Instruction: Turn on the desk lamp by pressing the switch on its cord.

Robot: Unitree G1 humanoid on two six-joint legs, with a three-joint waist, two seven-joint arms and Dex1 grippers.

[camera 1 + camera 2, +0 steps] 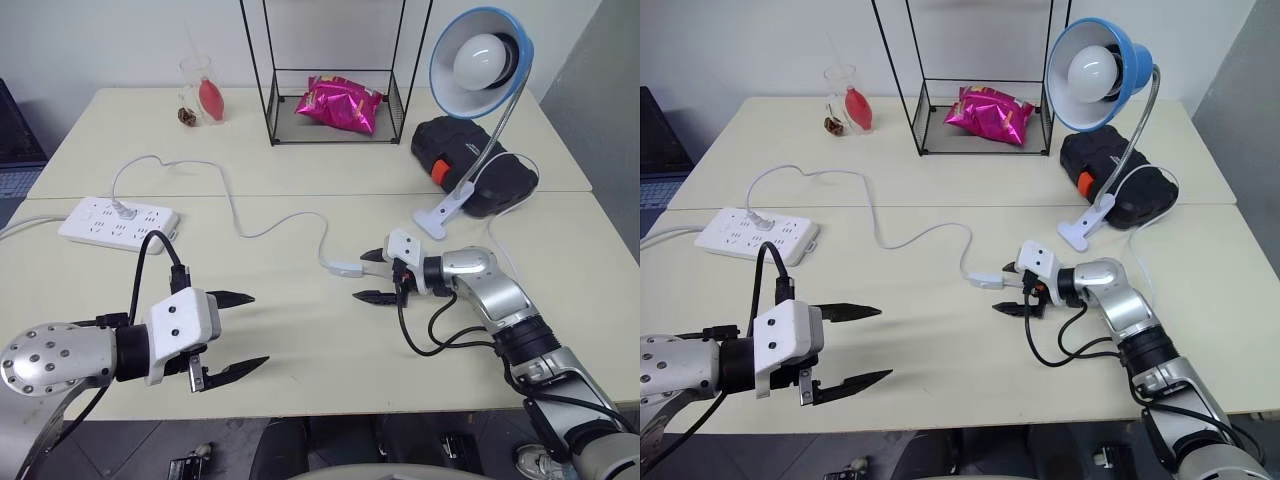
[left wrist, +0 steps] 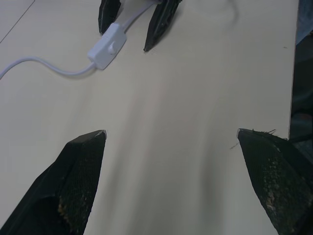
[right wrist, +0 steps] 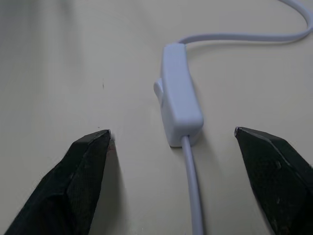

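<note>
Right tool (image 1: 372, 276) is down low on the worktop (image 1: 300, 330), fingers spread apart with one tip on each side of the switch (image 1: 347, 268), nothing gripped. From the right wrist view the switch (image 3: 178, 93) lies flat between the two fingertips (image 3: 90, 147), clear of both, with its button on the side facing one of them. The cord (image 1: 235, 215) snakes left and far from the switch to the power strip (image 1: 118, 222) at the left side of the worktop. The desk lamp (image 1: 478, 62) stands at the far right, clipped by its white base, with its shade tilted toward the near side. Left tool (image 1: 240, 330) hangs over the near left of the worktop, released, jaws wide, holding nothing, well apart from the switch. A pink snack bag (image 1: 340, 102) sits in the wire rack (image 1: 330, 125) at the far side.
</note>
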